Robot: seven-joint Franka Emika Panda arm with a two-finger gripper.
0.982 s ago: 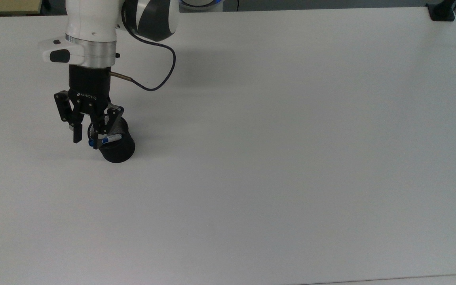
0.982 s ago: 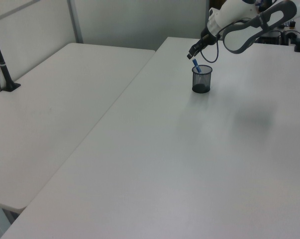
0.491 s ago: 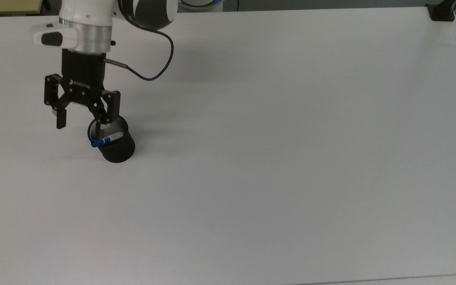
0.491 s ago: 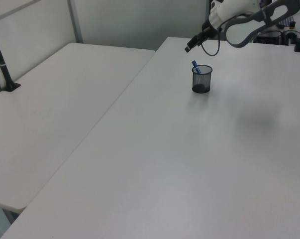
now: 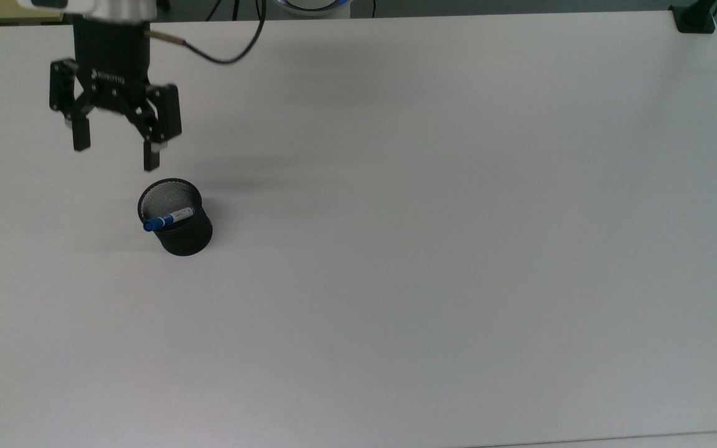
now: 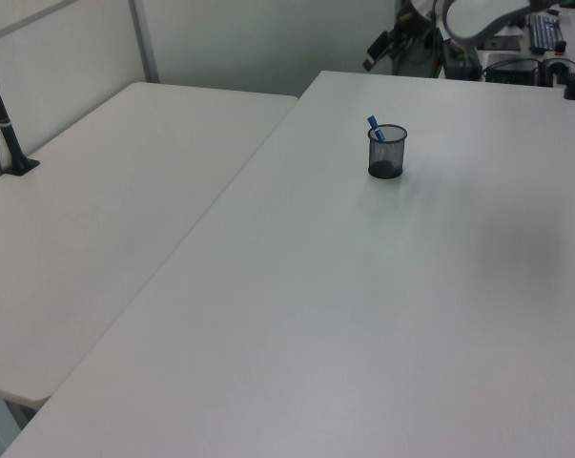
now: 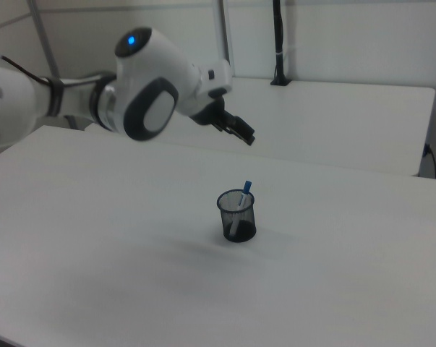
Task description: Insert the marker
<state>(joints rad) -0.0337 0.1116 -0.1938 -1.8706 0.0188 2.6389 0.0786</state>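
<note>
Marker (image 5: 168, 219) leaning in the mesh cup (image 5: 179, 233), well apart from the raised, spread-fingered gripper (image 5: 116, 150).

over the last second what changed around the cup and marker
The hand, open and empty, rose away from the black mesh cup toward the top view's upper left. The marker stayed leaning inside the cup, blue cap over the rim; the cup did not shift on the white table.

The top view looks steeply down on the white table (image 5: 458, 249) from close above, while the left and right views look across it from adjacent sides, farther off, all three sharing the black mesh cup (image 5: 178, 227) (image 6: 387, 153) (image 7: 237, 215).
</note>
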